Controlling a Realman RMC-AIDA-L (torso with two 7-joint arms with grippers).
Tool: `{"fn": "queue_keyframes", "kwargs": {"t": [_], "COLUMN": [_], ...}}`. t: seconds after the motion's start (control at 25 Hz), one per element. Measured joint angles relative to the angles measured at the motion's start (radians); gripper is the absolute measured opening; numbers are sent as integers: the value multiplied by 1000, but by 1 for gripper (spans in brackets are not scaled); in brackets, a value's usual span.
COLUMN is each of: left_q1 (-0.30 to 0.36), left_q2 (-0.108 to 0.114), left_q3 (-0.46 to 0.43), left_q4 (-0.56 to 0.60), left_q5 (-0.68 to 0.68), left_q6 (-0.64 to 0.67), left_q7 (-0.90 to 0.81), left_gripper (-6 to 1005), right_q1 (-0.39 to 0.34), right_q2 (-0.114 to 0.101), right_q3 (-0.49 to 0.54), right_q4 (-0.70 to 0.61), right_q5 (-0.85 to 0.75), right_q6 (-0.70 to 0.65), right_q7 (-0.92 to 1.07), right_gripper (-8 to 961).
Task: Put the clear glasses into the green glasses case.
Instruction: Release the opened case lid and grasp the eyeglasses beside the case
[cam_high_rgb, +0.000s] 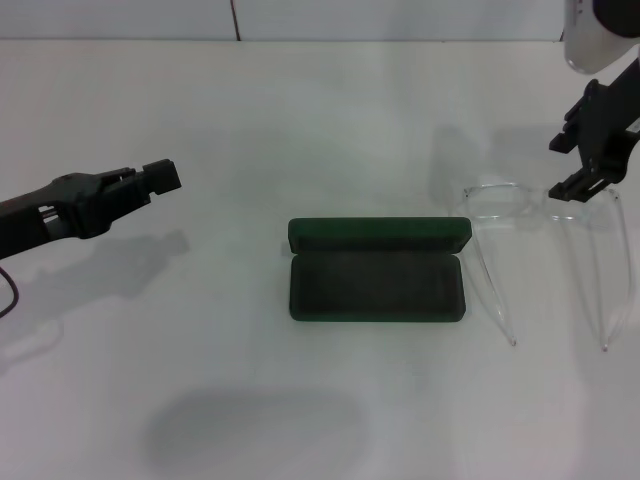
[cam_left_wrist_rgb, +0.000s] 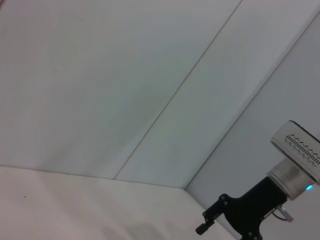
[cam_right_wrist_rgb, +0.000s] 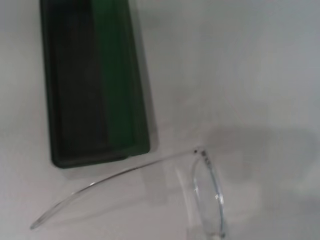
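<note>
A plain white table (cam_high_rgb: 300, 130) met a pale wall at the back, and everything lay on that bare top. The right gripper (cam_high_rgb: 585, 172) hung over the far right of the table, fingers pointing down, directly above the front of the glasses (cam_high_rgb: 545, 215); its jaws were partly open, and it seemed to hold nothing. Just beneath it the glasses rested on the table with their clear arms unfolded, reaching toward the robot. Beside them, to the gripper's left, lay the case (cam_high_rgb: 377, 270), open, its lid propped up along the far edge and its dark lining showing; the nearer glasses arm ran close past the case's right end, though touching or not was unclear. The right wrist view showed the same pairing, case (cam_right_wrist_rgb: 95, 85) and glasses (cam_right_wrist_rgb: 200, 175) close together. Well away across the table, the left gripper (cam_high_rgb: 160, 175) hovered above the surface, its fingers all but closed.
</note>
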Motion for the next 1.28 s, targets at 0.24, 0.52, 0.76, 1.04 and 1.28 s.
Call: {"fn": "queue_keyframes", "kwargs": {"t": [0.24, 0.52, 0.76, 1.04, 1.28], "left_q1": [-2, -3, -3, -1, 3], "left_q2": [0, -1, 2, 5, 5], "left_q3": [0, 0, -1, -2, -2], "left_q4": [-10, -27, -51, -66, -66], "left_q5": [0, -3, -7, -8, -8], "left_q6": [0, -1, 0, 0, 0], "left_q7": [9, 18, 31, 33, 33], "left_gripper": [82, 82, 81, 81, 81], "right_q1": [26, 49, 71, 75, 70], "right_q2": [5, 7, 7, 7, 7], "right_q3": [-10, -29, -32, -29, -34], "right_q4": [99, 195, 256, 271, 272], "right_q5": [-2, -7, -8, -8, -10], "right_q6": [56, 117, 143, 155, 161], "right_q7": [-20, -28, -22, -16, 3], "right_gripper": [581, 579, 577, 553, 442]}}
